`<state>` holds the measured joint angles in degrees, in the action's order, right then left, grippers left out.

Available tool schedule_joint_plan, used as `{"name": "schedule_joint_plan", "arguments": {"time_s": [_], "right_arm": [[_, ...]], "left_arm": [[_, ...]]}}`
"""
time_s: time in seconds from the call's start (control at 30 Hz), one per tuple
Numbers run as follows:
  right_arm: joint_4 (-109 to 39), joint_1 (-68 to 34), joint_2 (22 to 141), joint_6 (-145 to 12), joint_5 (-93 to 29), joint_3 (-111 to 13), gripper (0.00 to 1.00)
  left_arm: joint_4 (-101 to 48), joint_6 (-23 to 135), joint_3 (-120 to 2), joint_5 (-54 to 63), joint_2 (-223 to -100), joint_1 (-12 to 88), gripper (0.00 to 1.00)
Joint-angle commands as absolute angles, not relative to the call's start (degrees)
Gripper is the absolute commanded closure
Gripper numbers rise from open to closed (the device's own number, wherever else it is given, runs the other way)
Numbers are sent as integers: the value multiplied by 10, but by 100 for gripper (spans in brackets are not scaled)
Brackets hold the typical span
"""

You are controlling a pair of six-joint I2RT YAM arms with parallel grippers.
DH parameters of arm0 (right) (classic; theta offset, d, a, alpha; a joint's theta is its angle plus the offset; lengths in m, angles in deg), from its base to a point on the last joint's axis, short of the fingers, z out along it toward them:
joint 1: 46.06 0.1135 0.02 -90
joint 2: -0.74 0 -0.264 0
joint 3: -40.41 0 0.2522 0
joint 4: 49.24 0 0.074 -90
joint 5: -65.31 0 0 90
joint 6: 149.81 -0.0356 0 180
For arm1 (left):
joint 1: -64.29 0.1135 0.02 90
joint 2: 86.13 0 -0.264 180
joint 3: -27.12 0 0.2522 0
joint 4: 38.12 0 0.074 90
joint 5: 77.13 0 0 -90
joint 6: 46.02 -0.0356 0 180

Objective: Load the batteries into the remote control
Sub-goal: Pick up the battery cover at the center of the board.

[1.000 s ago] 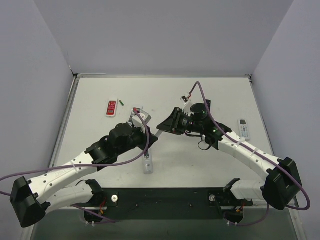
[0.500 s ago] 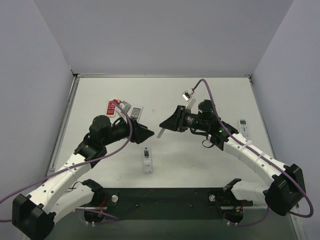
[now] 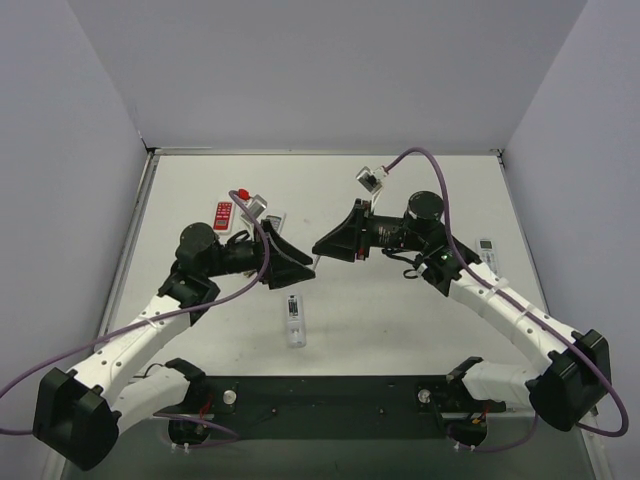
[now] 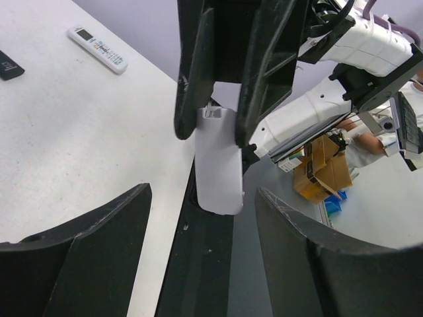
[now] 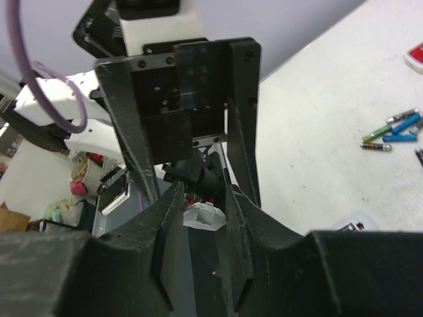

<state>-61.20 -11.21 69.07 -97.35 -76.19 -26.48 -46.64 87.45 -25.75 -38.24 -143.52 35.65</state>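
The white bar-shaped remote control [image 3: 293, 320] lies on the table in front of both grippers, its open battery recess facing up. My right gripper [image 3: 322, 250] is shut on a small flat white piece [image 3: 318, 263] that looks like the battery cover, and holds it in the air. The piece also shows in the left wrist view [image 4: 219, 165] and the right wrist view [image 5: 205, 215]. My left gripper [image 3: 303, 271] faces it, open wide and empty, with its jaws either side of the piece's free end and not touching it. Several batteries [image 5: 391, 131] lie on the table; the left arm hides them from above.
A red remote [image 3: 222, 215] lies at the far left. A wider white remote with a display [image 3: 487, 256] lies at the right and shows in the left wrist view [image 4: 98, 49]. A grey remote [image 3: 268, 222] is partly hidden behind the left arm.
My left gripper has risen and turned to face the right gripper. My right gripper has risen a little, still holding the white piece.
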Motion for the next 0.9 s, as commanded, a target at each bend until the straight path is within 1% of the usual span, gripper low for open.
{"name": "schedule_joint_plan", "arguments": {"time_s": [0.0,0.13,0.23,0.4,0.7,0.87], "right_arm": [[-691,-107,699,-954,-832,-302,100],[-701,-102,707,-952,-848,-306,100],[-703,-99,710,-949,-857,-308,100],[-697,-99,717,-943,-860,-315,100],[-704,-100,727,-943,-868,-323,100],[-709,-100,731,-943,-873,-325,100]], "left_arm": [[-568,919,-273,-401,-1440,358,27],[-633,964,-263,-399,-1452,358,27],[-666,988,-261,-397,-1458,355,31],[-659,988,-265,-397,-1462,349,37],[-632,977,-262,-405,-1458,348,41],[-619,970,-261,-404,-1455,347,47]]}}
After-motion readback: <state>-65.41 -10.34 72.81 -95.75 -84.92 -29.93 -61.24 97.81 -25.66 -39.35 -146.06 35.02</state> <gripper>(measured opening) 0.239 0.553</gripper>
